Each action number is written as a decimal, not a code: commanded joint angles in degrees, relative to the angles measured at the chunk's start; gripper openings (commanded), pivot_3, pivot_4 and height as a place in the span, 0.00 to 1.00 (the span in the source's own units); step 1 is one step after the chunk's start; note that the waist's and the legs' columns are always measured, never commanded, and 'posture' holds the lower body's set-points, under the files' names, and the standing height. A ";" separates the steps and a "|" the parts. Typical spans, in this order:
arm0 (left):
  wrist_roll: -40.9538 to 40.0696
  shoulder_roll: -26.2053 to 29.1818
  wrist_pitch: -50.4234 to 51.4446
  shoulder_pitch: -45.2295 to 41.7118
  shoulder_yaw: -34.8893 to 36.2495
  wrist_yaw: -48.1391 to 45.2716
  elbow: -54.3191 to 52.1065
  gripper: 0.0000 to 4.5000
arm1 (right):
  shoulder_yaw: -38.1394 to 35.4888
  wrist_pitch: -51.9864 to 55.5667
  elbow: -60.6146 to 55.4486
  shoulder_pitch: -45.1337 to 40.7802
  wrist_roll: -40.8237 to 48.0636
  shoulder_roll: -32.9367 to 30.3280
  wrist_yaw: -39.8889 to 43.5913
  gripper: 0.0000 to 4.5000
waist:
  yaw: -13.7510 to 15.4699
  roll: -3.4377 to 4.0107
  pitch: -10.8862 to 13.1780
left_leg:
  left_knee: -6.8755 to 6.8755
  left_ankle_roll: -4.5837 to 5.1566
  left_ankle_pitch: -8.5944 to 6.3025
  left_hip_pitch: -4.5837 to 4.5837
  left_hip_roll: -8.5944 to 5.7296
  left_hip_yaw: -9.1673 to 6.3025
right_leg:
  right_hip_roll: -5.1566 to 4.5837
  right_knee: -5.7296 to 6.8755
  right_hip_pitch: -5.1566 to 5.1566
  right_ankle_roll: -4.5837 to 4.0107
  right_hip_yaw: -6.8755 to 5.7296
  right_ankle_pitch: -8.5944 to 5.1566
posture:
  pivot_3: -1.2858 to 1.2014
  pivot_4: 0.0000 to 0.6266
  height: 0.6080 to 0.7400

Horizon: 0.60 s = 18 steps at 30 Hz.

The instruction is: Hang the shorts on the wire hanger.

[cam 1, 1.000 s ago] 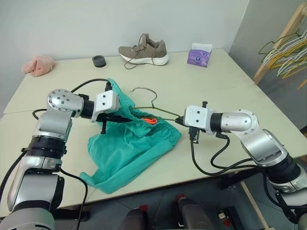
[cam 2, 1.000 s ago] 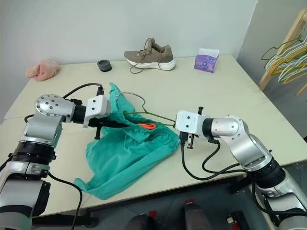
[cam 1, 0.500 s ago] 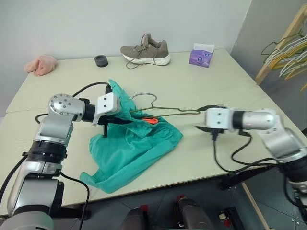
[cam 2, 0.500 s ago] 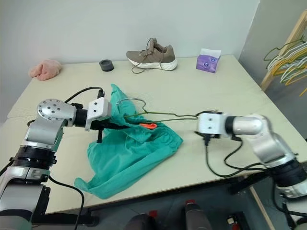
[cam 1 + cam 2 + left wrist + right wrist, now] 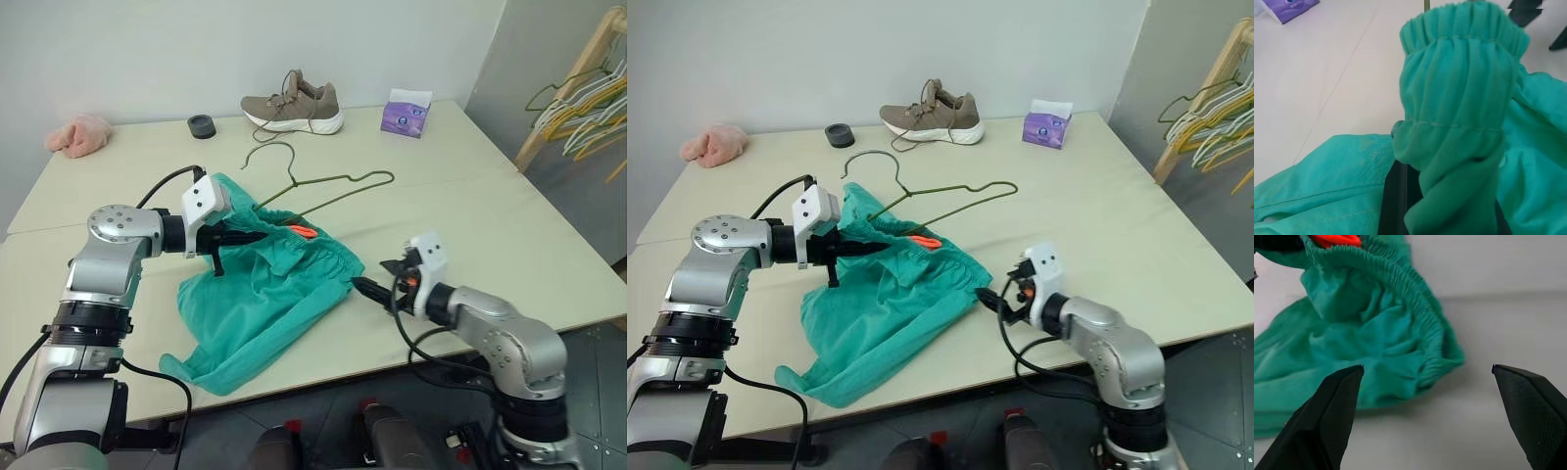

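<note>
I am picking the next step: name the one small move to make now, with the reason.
Probably close the open right end effector on the gathered waistband of the teal-green fabric shorts straight ahead of it. The left end effector already pinches the waistband, and the thin olive wire hanger lies partly tucked into the shorts.

A plain test room: bare grey wall (image 5: 147, 49), pale table (image 5: 470, 196), wooden rack (image 5: 568, 88) of hangers.
</note>
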 commanded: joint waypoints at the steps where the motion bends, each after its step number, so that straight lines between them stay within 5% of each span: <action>1: -1.45 0.56 0.50 -0.47 1.72 0.66 -2.65 0.00 | -2.78 6.05 -0.01 -1.84 2.47 3.65 -3.91 1.00 | 0.34 -0.04 -0.03 | 0.01 0.00 0.00 0.00 -0.03 0.01 | -0.03 0.00 0.00 0.00 0.01 0.00 | 0.46 0.17 1.00; 14: -1.66 0.52 1.03 -0.29 1.90 1.11 -3.60 0.00 | -7.34 10.15 11.98 -8.58 5.54 16.19 -9.48 1.00 | -0.18 -0.06 -0.06 | -0.01 0.00 0.00 -0.01 -0.01 -0.02 | -0.01 0.03 -0.03 0.00 -0.01 0.00 | 0.46 0.17 1.00; 18: -1.93 0.68 1.23 0.24 2.23 1.56 -4.14 0.00 | -0.39 3.53 13.44 -8.54 1.85 11.97 -8.37 0.80 | -0.23 -0.06 -0.06 | -0.01 0.00 0.00 -0.01 -0.01 -0.02 | -0.02 0.02 -0.04 0.00 -0.01 0.00 | 0.46 0.17 1.00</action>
